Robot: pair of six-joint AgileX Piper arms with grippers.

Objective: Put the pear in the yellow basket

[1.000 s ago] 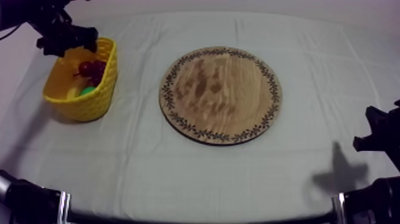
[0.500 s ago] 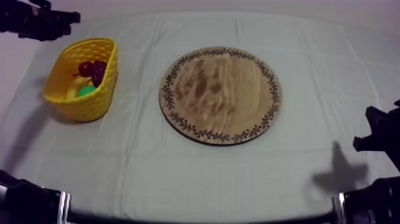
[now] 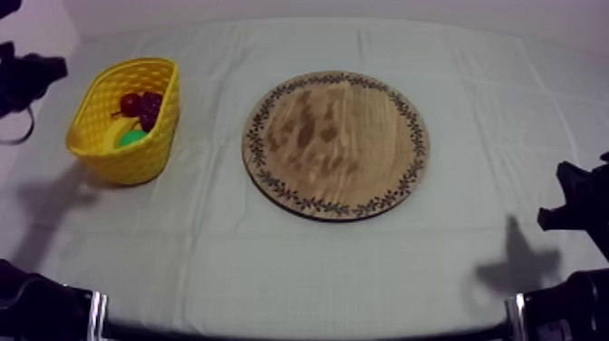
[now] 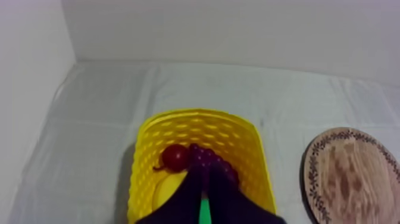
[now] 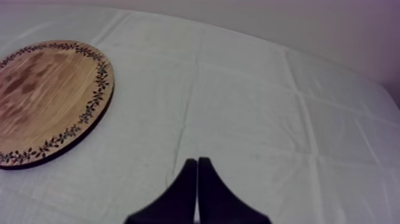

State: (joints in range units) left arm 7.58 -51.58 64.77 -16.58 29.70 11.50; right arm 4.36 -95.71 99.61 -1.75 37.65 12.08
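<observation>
The green pear (image 3: pixel 133 138) lies in the yellow basket (image 3: pixel 136 161) at the table's left, beside a small red fruit (image 3: pixel 130 102), a bunch of grapes (image 3: pixel 149 107) and a banana (image 3: pixel 115 133). The round wooden board (image 3: pixel 335 143) at mid-table carries nothing. My left gripper (image 3: pixel 36 77) hangs at the far left, just outside the basket. In the left wrist view its fingers (image 4: pixel 202 174) lie together as a narrow wedge above the basket (image 4: pixel 202 114), with red fruit (image 4: pixel 175 156), grapes (image 4: pixel 209 159) and a sliver of pear (image 4: pixel 205 211) behind them. My right gripper (image 5: pixel 197 161) is shut on nothing.
My right gripper (image 3: pixel 566 207) hangs well above the table's right edge, well away from the board (image 5: pixel 41 95). Bare cloth spreads between the basket and the board (image 4: pixel 351 173) and along the front of the table.
My left gripper has drawn back from over the basket's far rim to the far left edge, and its fingers have closed on nothing. The right arm has not moved.
</observation>
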